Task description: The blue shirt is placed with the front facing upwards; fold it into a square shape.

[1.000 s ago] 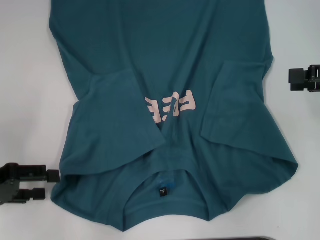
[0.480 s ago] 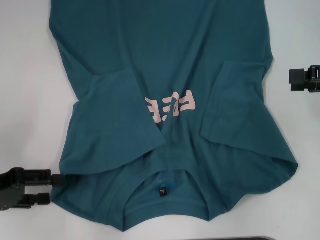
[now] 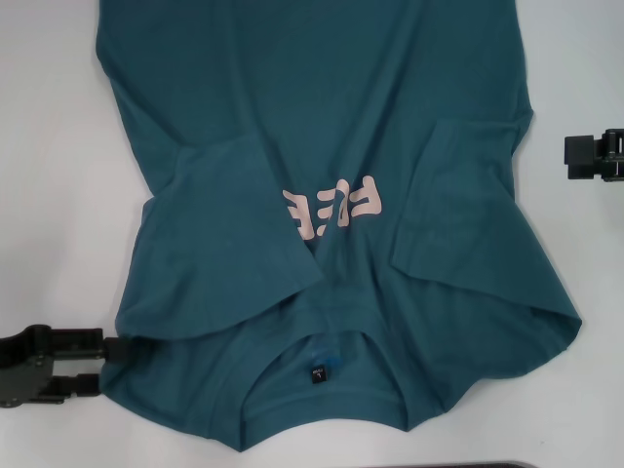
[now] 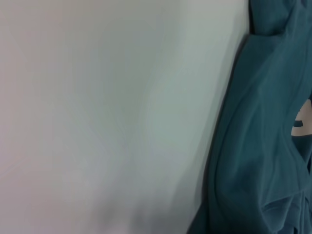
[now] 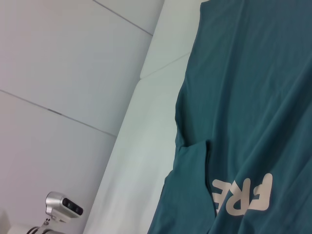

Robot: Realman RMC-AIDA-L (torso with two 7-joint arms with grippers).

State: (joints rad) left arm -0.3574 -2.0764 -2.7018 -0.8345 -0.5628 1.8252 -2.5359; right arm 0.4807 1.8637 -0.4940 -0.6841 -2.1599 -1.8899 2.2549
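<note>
Left gripper [image 3: 105,363] fingers spread, touching blue shirt [image 3: 331,127] shoulder edge

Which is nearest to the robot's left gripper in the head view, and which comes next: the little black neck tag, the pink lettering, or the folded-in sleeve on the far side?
From the left gripper, low at the blue shirt's left edge:
1. Black neck tag, at the collar, near edge.
2. Pink lettering, mid-chest.
3. Folded-in sleeve, right side, toward the right gripper.

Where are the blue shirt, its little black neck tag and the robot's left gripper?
blue shirt [image 3: 322,117]: head view, on the plain chest cloth.
neck tag [image 3: 318,373]: head view, on the tag inside the collar.
left gripper [image 3: 96,361]: head view, between its fingers at the shirt's edge.
</note>
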